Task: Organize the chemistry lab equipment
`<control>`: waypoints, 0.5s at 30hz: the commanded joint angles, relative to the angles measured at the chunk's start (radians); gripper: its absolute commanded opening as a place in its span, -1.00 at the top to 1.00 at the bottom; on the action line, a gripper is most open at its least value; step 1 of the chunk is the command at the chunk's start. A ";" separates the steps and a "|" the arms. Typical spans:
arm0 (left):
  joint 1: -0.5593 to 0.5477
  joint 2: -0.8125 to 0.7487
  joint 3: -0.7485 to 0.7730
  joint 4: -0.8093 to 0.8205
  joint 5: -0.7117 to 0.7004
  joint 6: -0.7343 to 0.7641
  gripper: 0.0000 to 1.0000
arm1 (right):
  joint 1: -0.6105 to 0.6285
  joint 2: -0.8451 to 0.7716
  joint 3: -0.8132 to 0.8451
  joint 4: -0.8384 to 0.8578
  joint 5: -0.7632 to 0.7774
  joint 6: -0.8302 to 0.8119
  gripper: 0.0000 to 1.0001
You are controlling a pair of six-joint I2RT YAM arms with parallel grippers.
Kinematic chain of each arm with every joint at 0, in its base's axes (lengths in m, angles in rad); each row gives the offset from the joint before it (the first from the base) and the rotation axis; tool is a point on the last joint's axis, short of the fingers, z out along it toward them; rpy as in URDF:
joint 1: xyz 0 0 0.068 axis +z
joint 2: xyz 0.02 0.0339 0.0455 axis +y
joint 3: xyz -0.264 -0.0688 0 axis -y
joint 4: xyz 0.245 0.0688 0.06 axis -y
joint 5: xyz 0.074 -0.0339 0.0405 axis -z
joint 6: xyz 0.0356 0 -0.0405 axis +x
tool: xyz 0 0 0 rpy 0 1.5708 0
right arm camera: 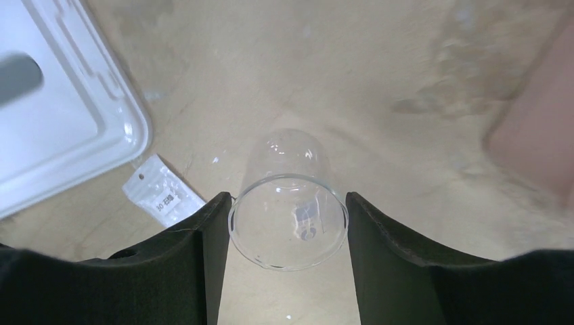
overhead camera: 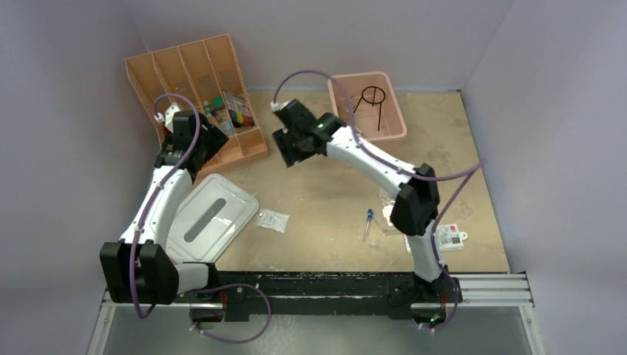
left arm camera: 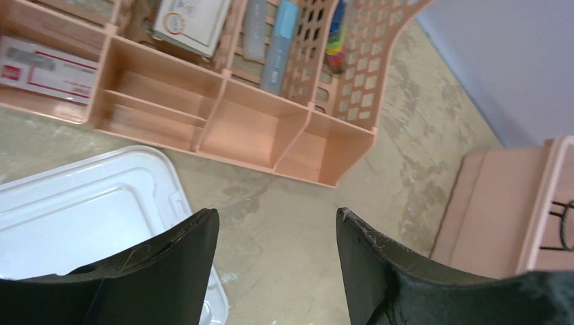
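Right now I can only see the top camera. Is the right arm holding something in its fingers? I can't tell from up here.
Observer: Yes. The right wrist view shows a clear glass cup between the right fingers, its rim touching both of them.
Operator: What about the other arm?
Observer: It holds nothing. The left fingers stand apart, and only the table shows between them.
Operator: Is there any room in the orange tray?
Observer: The left wrist view looks into the orange tray. Several of its low front pockets have nothing in them.
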 commanded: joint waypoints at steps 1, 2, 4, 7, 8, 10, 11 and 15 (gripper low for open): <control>0.006 -0.021 0.000 0.122 0.123 0.026 -0.26 | -0.121 -0.166 0.078 0.007 0.000 -0.039 0.01; 0.004 -0.021 0.000 0.138 0.147 0.031 -0.26 | -0.147 -0.186 0.083 0.004 0.009 -0.042 0.01; 0.005 -0.018 -0.002 0.170 0.186 0.039 -0.25 | -0.207 -0.221 0.091 0.002 0.034 -0.058 0.00; 0.003 -0.013 -0.001 0.207 0.233 0.046 -0.25 | -0.296 -0.270 0.095 -0.005 0.085 -0.092 -0.01; 0.004 -0.008 -0.002 0.223 0.245 0.046 -0.25 | -0.328 -0.286 0.094 -0.008 0.096 -0.102 -0.01; 0.002 -0.002 0.000 0.244 0.265 0.046 -0.24 | -0.386 -0.303 0.084 -0.017 0.112 -0.117 -0.02; 0.001 0.004 0.003 0.250 0.270 0.046 -0.24 | -0.416 -0.310 0.077 -0.025 0.117 -0.118 -0.02; -0.001 0.026 0.024 0.260 0.270 0.047 -0.24 | -0.518 -0.344 -0.027 0.001 0.091 -0.131 -0.02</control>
